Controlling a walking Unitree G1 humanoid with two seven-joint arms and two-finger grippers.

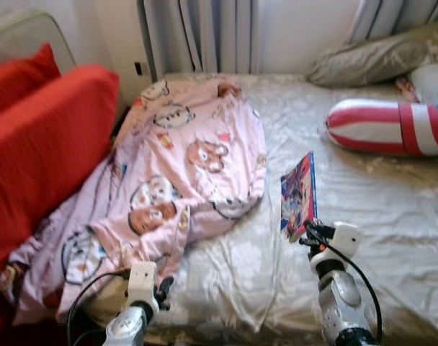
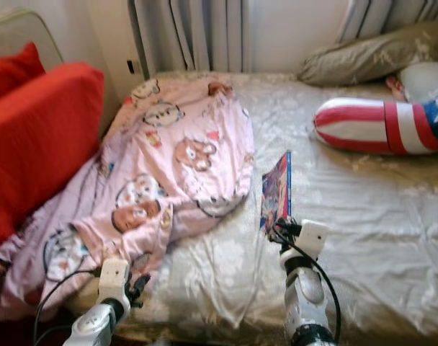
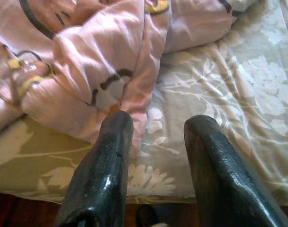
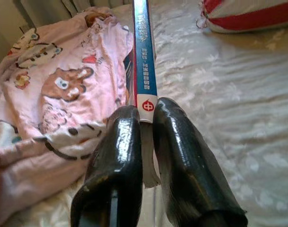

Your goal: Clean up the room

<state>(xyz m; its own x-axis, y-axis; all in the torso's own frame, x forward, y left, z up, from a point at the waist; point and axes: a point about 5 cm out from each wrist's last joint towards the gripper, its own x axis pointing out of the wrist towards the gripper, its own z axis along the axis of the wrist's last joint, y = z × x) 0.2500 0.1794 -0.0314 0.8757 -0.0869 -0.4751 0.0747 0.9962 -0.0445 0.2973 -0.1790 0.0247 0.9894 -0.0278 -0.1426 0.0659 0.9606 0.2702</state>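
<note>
One grip: the right pincer (image 4: 143,142) is clamped on the lower end of a thin book (image 1: 298,196), pads either side of its blue spine, pages showing between the fingers.
Book's place: held on edge just over the bed (image 1: 392,209), beside the rim of the pink blanket (image 1: 183,166).
Book's handling: light and stiff along the spine, I judge, but the glossy cover looks slippery and the far end may sag or swing; a hold nearer the middle of the spine would steady it.
Left pincer (image 3: 156,156): fingers apart, holding nothing, hovering at the bed's near edge just beside a fold of the blanket.
Blanket's handling: soft and limp; it will drape and drag, so best gathered at a bunched fold.
Further off: striped cushion (image 1: 388,128), red cushions (image 1: 39,144).
</note>
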